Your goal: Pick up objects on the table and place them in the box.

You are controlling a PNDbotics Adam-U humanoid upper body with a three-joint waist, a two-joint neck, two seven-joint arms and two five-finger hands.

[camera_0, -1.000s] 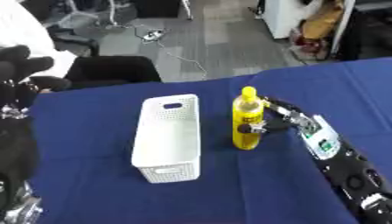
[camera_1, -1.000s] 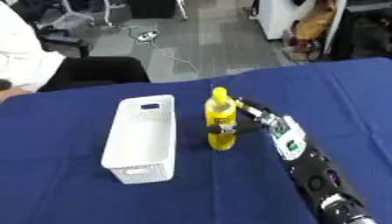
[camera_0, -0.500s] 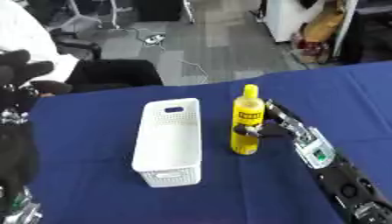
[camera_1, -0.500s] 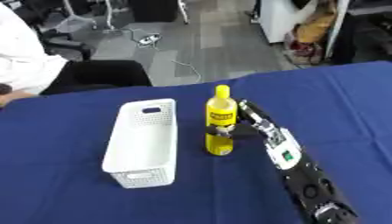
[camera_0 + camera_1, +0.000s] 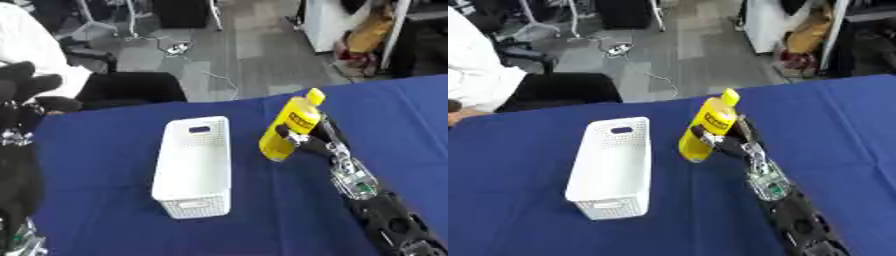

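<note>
Your right hand grips the yellow bottle mid-body at frame centre, tilted beside the white box. It's probably rigid, smooth plastic, so keep holding below the label.

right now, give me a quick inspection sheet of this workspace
surface: blue tablecloth.
job's things: yellow bottle tilted, right of the white box; box looks empty.
clutter: nothing seen.
hands: right hand with fingers curled round the bottle; left hand at the left edge, fingers unclear.
cables: a cable on the floor beyond the table.
surroundings: grey floor, seated person in white at the far left.
</note>
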